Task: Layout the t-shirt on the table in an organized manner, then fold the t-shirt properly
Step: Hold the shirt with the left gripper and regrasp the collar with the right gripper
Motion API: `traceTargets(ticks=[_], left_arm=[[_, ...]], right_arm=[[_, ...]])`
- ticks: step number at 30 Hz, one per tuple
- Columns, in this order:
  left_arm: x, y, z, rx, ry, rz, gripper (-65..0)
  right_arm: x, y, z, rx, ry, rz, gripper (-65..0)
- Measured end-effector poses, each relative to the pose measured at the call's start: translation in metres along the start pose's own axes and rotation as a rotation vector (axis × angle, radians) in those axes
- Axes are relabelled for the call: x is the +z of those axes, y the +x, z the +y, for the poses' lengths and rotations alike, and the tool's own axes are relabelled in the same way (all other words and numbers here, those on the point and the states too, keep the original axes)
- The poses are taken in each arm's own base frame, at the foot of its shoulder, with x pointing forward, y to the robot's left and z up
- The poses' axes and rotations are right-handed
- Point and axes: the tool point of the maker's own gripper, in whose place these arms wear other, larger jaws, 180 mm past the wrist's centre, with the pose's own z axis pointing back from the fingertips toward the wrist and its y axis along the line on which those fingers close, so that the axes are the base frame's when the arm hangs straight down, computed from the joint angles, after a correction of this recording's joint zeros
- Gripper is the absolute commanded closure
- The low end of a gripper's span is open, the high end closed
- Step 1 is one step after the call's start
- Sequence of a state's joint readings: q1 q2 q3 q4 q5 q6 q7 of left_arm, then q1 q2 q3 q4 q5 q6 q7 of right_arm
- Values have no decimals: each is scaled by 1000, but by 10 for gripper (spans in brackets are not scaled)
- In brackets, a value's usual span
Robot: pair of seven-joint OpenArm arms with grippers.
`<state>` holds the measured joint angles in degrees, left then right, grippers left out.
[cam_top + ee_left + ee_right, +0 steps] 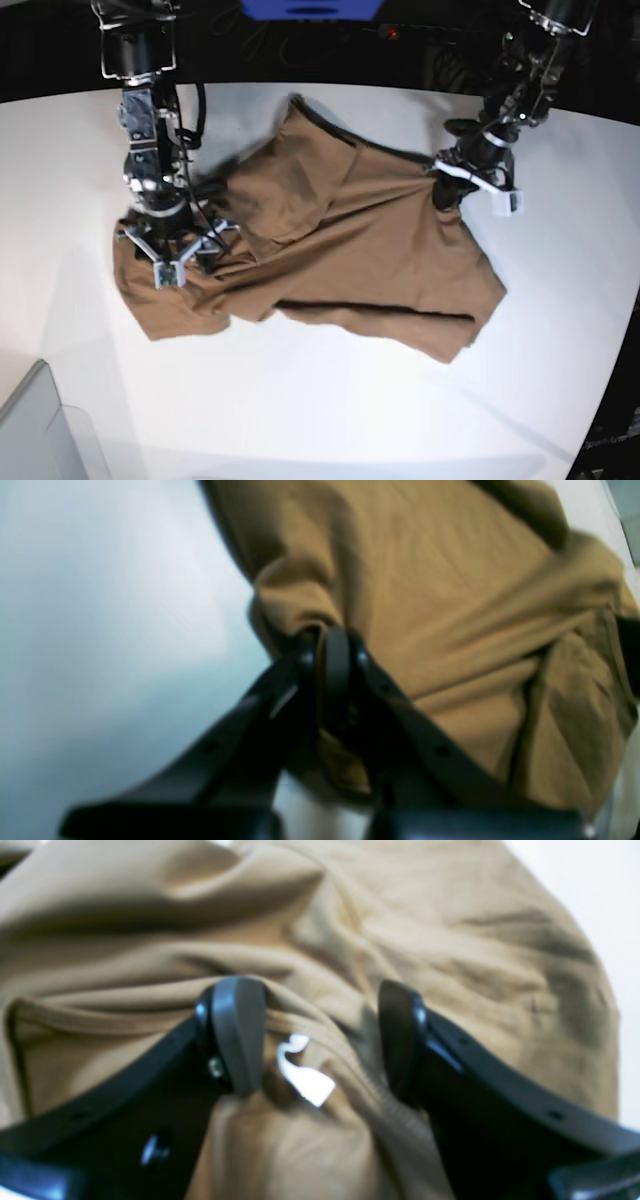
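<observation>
The brown t-shirt (340, 240) lies crumpled and spread across the middle of the white table (320, 420). My left gripper (447, 190) is at the shirt's far right edge. In the left wrist view it (332, 642) is shut on a bunched fold of the t-shirt (450, 605). My right gripper (185, 255) is above the shirt's left part. In the right wrist view it (320, 1032) is open, jaws apart on either side of the ribbed collar, with the white tag (305, 1077) between them on the t-shirt (400, 925).
A clear grey bin (40, 430) stands at the table's near left corner. Bare tabletop shows to the left of the shirt in the left wrist view (100, 605). The table's dark far edge runs behind both arms.
</observation>
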<state>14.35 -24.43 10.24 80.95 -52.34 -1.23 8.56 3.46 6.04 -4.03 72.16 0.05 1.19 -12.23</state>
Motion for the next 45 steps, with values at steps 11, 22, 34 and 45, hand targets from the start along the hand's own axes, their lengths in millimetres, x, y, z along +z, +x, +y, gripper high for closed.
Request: traceTargets(ticks=[11, 22, 34, 45], left_arm=[[60, 47, 32, 48, 113, -138, -5], [58, 54, 30, 47, 106, -153, -176], [85, 70, 56, 48, 180, -202, -491], [36, 161, 67, 72, 175, -338, -491]], right_arm=[[45, 106, 0, 12, -1, -304, -369], [109, 9, 43, -102, 46, -115, -369], [144, 0, 128, -88, 273, -88, -369], [121, -18, 161, -29, 357, -35, -369]])
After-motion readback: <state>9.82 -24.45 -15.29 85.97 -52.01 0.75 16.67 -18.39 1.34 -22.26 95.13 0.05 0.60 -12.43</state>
